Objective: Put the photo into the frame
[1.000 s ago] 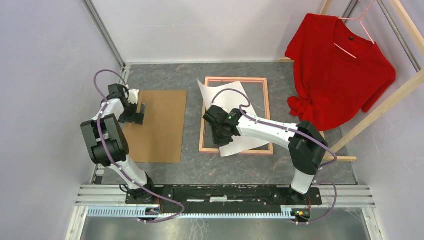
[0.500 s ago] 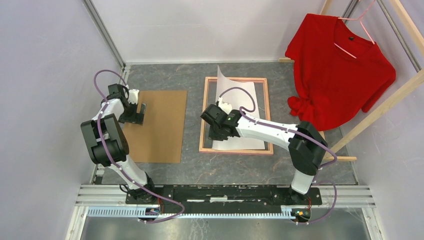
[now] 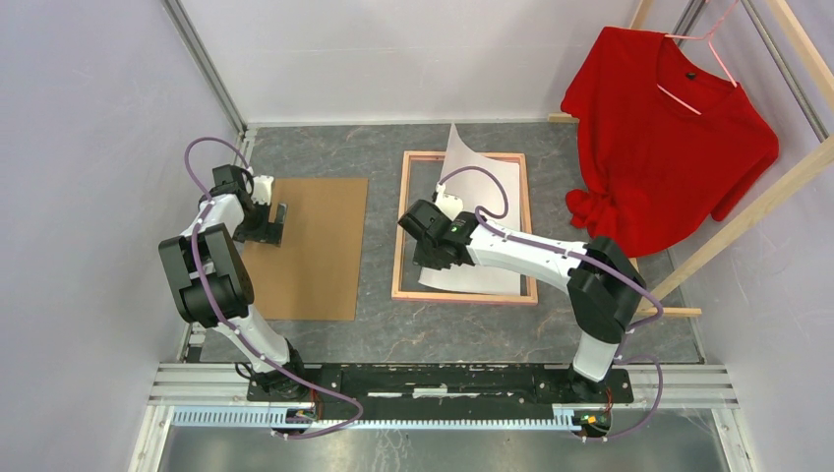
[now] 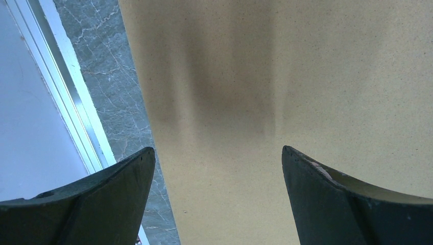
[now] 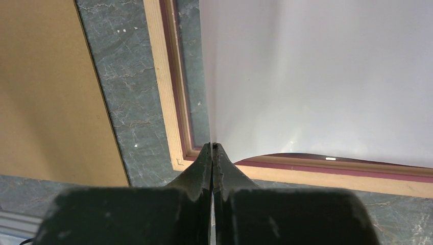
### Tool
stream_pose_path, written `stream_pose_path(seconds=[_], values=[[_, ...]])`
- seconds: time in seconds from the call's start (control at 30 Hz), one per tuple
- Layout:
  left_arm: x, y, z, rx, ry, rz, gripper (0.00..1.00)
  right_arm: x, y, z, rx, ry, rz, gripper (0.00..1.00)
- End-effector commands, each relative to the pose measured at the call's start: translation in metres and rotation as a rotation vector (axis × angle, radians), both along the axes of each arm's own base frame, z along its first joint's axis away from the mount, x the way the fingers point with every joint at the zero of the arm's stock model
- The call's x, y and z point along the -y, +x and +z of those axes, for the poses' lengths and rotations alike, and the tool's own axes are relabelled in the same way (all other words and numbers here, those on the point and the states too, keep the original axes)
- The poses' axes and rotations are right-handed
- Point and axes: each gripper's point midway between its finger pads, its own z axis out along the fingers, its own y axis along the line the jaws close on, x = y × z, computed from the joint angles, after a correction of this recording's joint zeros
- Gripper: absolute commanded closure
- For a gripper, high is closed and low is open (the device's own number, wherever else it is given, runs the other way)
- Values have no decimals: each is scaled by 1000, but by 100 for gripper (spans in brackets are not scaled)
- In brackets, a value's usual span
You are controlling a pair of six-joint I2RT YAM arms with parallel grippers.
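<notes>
1. Pinching the near-left corner of the photo [image 5: 316, 76], the right gripper [image 5: 212, 148] has its fingers pressed tight together just inside the near-left corner of the frame [image 5: 164, 92].
2. From above, the photo [image 3: 482, 280] lies white side up inside the frame [image 3: 400, 226]. Its left edge stands well clear of the left rim.
3. The left gripper [image 4: 217, 153] hangs with jaws spread wide over the left part of the backing board [image 3: 315, 246], gripping nothing.
4. A bare strip of grey table [image 3: 379, 324] separates board and frame. A red shirt [image 3: 669, 138] hangs close by the frame's far-right corner.
5. Only the right wrist view shows the photo's near edge bowed up off the near rim. Only the top view shows its far corner curling up past the far rim.
</notes>
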Motion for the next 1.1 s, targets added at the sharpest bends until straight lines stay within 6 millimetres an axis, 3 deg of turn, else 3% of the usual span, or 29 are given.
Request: stream_pose_path(seconds=[0.0, 0.3, 0.57, 0.6, 0.7, 0.77, 1.07], values=[[-5, 6, 8, 37, 21, -2, 0, -2, 6, -3, 20, -4, 10, 100], [-6, 6, 7, 35, 21, -2, 0, 5, -8, -24, -50, -109, 158, 100], [-4, 6, 8, 39, 14, -3, 0, 5, -12, -23, -45, -97, 187, 100], [-5, 6, 9, 39, 17, -3, 0, 2, -12, -23, -46, -91, 198, 97], [-5, 6, 10, 41, 22, -3, 0, -7, -13, -23, -52, -61, 236, 66], [-5, 6, 10, 41, 21, -4, 0, -9, -15, -24, -55, -55, 252, 52], [-6, 5, 9, 36, 24, -8, 0, -22, -9, -4, 28, 34, 304, 10]])
